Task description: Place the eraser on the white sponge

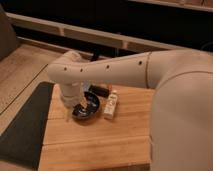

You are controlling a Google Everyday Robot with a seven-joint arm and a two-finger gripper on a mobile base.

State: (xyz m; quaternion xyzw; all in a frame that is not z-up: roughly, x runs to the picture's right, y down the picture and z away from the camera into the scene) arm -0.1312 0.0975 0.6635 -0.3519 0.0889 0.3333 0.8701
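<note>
the hand (79, 107) hangs at the end of the white robot arm (115, 72), well above a dark round bowl (89, 113) on the left part of the light wooden surface (95, 145). its fingers are spread and grasp nothing that can be made out. just right of the bowl lies a white oblong block (110, 105); whether this is the eraser or the sponge, i cannot tell. a small dark object (100, 91) sits behind the bowl. a dark mat (22, 122) lies left of the surface.
</note>
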